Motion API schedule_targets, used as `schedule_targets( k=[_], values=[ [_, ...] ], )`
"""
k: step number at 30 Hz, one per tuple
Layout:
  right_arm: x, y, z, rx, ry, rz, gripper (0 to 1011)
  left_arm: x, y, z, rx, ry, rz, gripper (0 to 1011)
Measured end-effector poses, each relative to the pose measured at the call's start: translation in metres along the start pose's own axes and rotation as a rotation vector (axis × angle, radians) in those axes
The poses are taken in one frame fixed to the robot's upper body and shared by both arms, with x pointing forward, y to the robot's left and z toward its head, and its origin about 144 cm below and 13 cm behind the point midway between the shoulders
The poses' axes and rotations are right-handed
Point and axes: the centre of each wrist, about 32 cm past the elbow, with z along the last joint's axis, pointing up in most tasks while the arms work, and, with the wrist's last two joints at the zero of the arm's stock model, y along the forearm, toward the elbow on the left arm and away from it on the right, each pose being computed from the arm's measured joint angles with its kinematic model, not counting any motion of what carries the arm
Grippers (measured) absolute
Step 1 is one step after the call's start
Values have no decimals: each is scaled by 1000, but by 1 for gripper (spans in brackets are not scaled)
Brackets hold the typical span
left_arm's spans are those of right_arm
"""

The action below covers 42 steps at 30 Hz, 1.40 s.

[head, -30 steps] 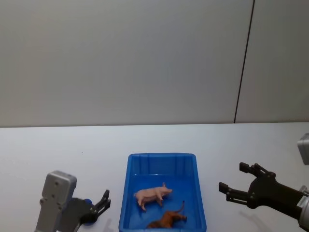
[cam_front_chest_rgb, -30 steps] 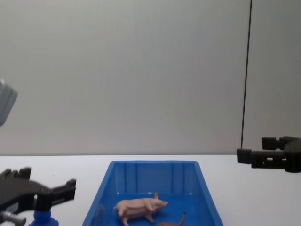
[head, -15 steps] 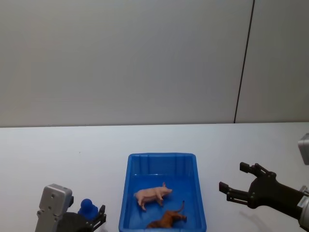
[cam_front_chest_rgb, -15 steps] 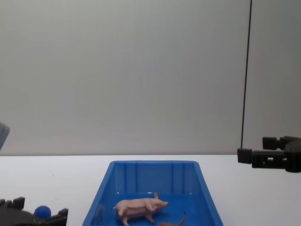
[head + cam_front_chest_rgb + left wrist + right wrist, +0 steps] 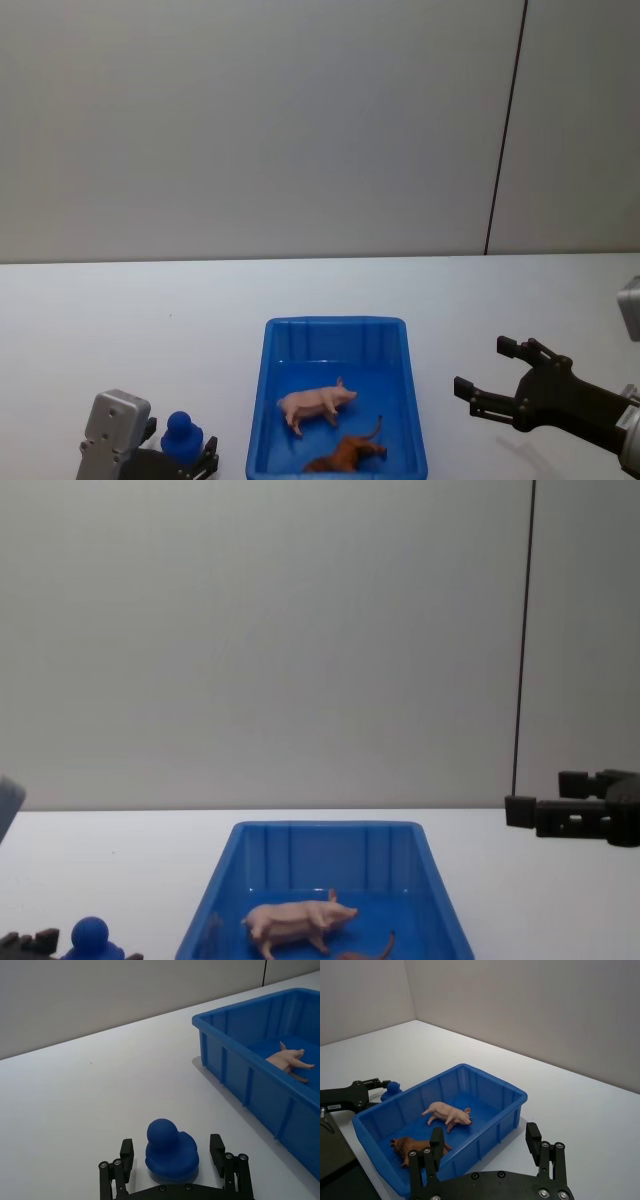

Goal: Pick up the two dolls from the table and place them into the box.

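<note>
The blue box [image 5: 335, 324] sits at the middle of the white table. Inside it lie a pale pink pig [image 5: 315, 404] and a reddish-brown animal [image 5: 346, 455], also seen as the pig [image 5: 448, 1112] and brown animal [image 5: 415, 1145] in the right wrist view. A dark blue round-headed figure [image 5: 171, 1146] stands on the table left of the box. My left gripper [image 5: 171, 1156] is open, one finger on each side of the figure, with a gap on both sides. My right gripper [image 5: 482, 366] hangs open and holds nothing, right of the box.
A plain grey wall runs behind the table, with a dark vertical seam [image 5: 505, 130] at the right. Bare white tabletop [image 5: 130, 320] spreads to the left, right and behind the box.
My left gripper has dropped down and back toward the table's near edge, so the blue figure now shows standing between its fingers. The right arm, box, pig and brown animal have not moved.
</note>
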Motion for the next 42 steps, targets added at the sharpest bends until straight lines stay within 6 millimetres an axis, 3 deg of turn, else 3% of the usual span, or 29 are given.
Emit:
schedule_targets(
  k=[10, 14, 26, 35, 42],
  values=[
    [0, 0, 0, 0, 0, 0, 1001, 7, -7, -6, 13, -10, -22, 757],
    [0, 0, 0, 0, 0, 0, 1001, 11, -9, -8, 11, -14, -27, 605],
    [0, 0, 0, 0, 0, 0, 1001, 20, -15, 1, -27, -43, -28, 503],
    [0, 0, 0, 0, 0, 0, 1001, 16, -30, 30, -129, -81, -83, 448],
    [0, 0, 0, 0, 0, 0, 1001, 1, -46, 54, -209, -107, -165, 394]
  ],
)
